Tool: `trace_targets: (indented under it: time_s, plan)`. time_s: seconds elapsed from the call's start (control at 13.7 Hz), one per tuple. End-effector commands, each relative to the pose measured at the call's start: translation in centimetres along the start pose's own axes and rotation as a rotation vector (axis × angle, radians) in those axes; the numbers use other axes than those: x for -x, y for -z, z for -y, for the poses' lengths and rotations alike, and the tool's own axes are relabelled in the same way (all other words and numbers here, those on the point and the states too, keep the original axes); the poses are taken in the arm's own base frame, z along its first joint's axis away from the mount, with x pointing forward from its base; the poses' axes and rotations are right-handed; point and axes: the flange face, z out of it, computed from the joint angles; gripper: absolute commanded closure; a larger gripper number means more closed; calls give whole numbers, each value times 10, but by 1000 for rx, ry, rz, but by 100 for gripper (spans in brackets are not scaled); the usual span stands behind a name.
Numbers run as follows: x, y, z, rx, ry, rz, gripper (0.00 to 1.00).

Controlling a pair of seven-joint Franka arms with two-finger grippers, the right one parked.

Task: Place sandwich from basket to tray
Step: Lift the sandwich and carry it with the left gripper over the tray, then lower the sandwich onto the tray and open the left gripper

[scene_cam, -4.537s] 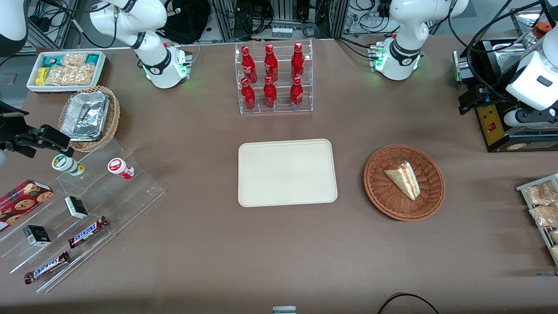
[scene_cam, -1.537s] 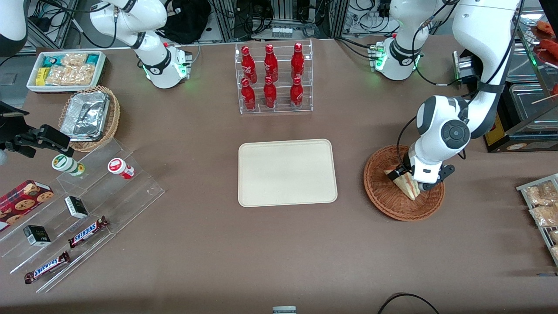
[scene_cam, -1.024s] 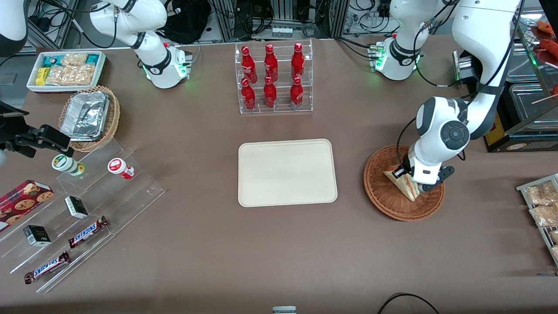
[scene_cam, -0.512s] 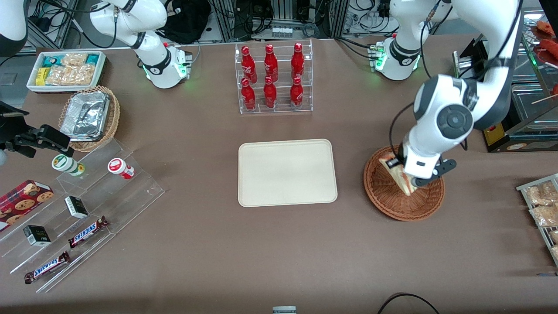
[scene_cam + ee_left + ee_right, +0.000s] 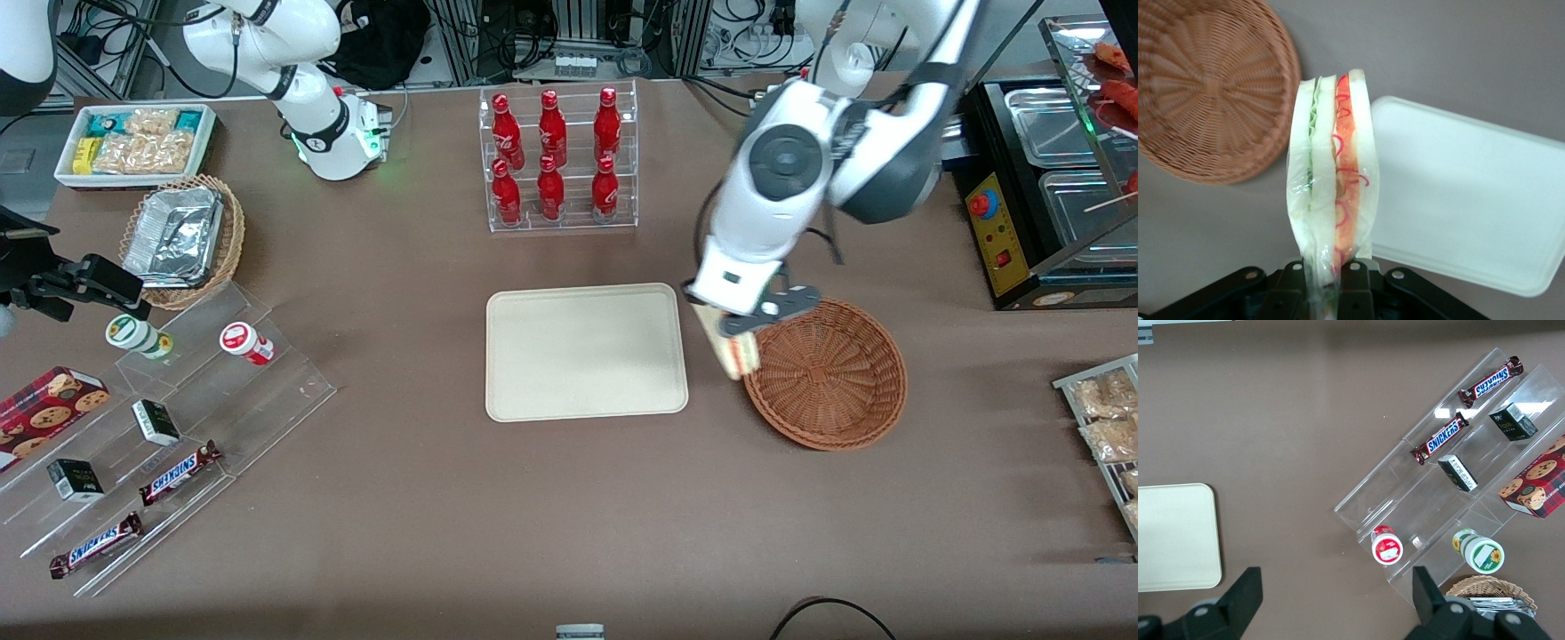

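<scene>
My left gripper [image 5: 734, 327] is shut on the wrapped sandwich [image 5: 733, 348] and holds it in the air between the reddish-brown wicker basket [image 5: 827, 373] and the cream tray [image 5: 585, 352]. In the left wrist view the sandwich [image 5: 1331, 180] hangs from the gripper [image 5: 1330, 283], its white bread and red, orange and green layers showing, with the basket [image 5: 1205, 87] and the tray [image 5: 1465, 200] on the table below. The basket holds nothing. The tray also shows in the right wrist view [image 5: 1171, 537].
A clear rack of red bottles [image 5: 556, 160] stands farther from the camera than the tray. A tan basket with foil containers [image 5: 182, 238], a white snack bin [image 5: 133, 142] and clear stepped shelves [image 5: 169, 418] lie toward the parked arm's end. Snack packets [image 5: 1107, 418] lie at the working arm's end.
My gripper came down onto the sandwich in the basket, closed on it, lifted it out and carried it toward the tray. The basket now holds nothing.
</scene>
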Motion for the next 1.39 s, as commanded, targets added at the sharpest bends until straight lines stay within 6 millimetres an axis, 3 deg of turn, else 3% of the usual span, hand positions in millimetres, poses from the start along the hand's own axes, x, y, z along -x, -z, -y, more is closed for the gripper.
trace_targets:
  time_s: [0.0, 0.07, 0.22, 0.44, 0.59, 0.8, 1.32]
  plan:
    - [10, -21, -52, -6, -51, 26, 90]
    - [27, -33, -73, -17, -89, 32, 90]
    - [38, -54, -99, 0, -126, 31, 90]
    - [65, -106, -142, 41, -195, 13, 90]
    - [67, -135, -149, 29, -212, 29, 90]
    - [77, -152, -162, 55, -239, 12, 89]
    - [80, -190, -163, -4, -269, 9, 89]
